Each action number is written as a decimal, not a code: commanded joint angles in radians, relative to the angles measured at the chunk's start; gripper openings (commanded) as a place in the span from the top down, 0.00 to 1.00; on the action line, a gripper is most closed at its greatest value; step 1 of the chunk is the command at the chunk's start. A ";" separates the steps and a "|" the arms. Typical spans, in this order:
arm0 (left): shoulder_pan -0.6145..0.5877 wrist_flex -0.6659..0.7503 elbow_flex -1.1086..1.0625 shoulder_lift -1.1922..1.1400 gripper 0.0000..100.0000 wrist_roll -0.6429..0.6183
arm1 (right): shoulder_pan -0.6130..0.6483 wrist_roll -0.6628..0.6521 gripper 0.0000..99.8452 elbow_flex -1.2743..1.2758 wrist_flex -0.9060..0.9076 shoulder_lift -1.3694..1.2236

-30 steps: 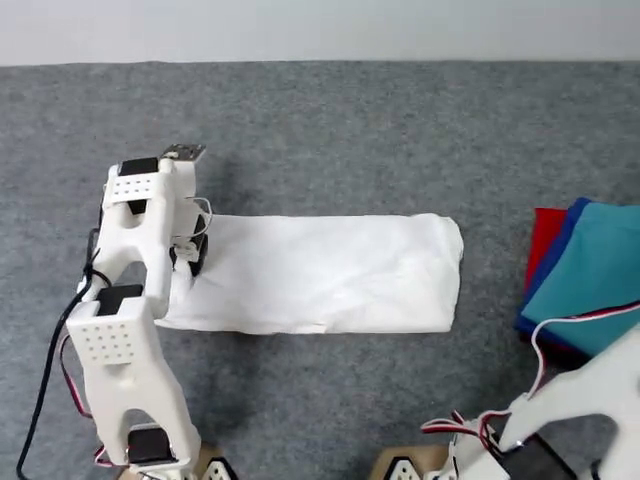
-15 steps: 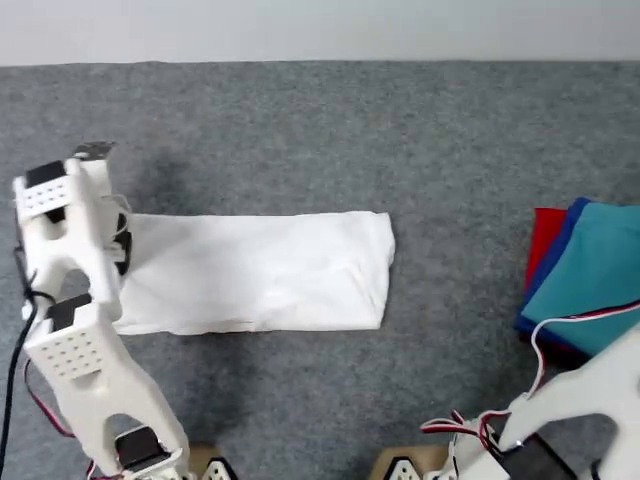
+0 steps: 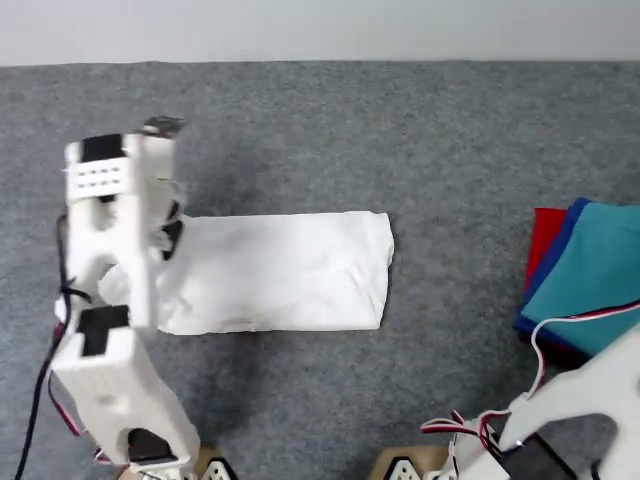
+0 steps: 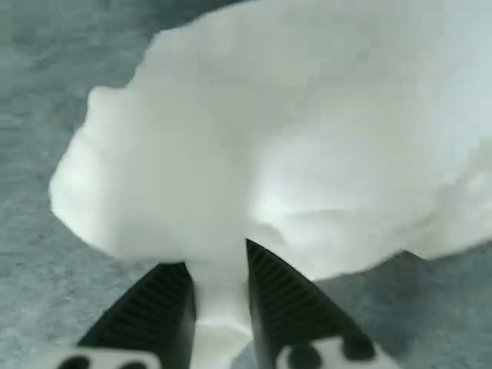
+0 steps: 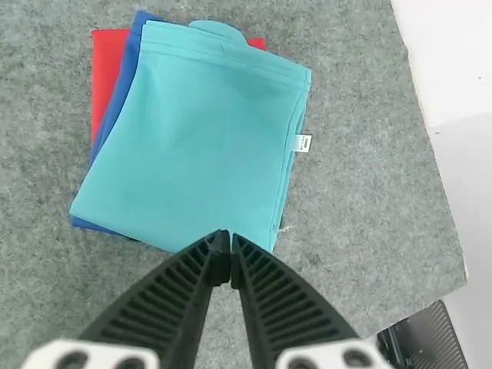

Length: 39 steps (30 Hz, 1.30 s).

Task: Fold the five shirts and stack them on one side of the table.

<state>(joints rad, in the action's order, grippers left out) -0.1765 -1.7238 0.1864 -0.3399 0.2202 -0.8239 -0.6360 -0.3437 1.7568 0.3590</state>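
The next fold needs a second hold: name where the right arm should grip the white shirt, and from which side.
Probably the short free edge of the white shirt, coming from the side of the stacked shirts. The shirt lies as a long flat band with its other end pinched in the left gripper, so that edge lies bare.

The spread shirt (image 3: 290,270) was plain white, the counter (image 3: 420,130) flecked grey; the stack held a teal shirt (image 5: 192,131), blue shirt (image 3: 532,322), red shirt (image 5: 106,69).
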 commanded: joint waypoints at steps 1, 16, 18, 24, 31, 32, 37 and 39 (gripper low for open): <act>0.117 -0.032 -0.074 0.149 1.00 -0.025 | 0.005 -0.003 0.99 -0.002 0.039 0.033; 0.423 0.026 0.041 0.144 1.00 -0.222 | 0.004 -0.003 0.99 0.000 0.039 0.033; 0.453 0.003 0.093 0.086 1.00 -0.226 | 0.004 -0.003 0.99 0.002 0.039 0.033; 0.514 -0.031 0.306 -0.071 1.00 -0.269 | -0.002 -0.006 0.99 0.083 0.039 0.039; 0.601 -0.029 0.418 -0.137 1.00 -0.292 | -0.016 -0.009 0.99 0.183 0.031 0.120; 0.612 -0.029 0.423 -0.147 1.00 -0.292 | -0.018 -0.009 0.99 0.195 0.031 0.128; 0.640 -0.029 0.483 -0.213 1.00 -0.311 | -0.016 -0.009 0.99 0.222 0.031 0.143; 0.654 -0.029 0.515 -0.236 1.00 -0.313 | -0.016 -0.009 0.99 0.224 0.030 0.143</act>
<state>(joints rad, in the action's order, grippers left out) 0.4588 -1.7285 0.6329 -0.5746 -0.0821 -0.8301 -0.6360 -0.1151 1.7568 0.4741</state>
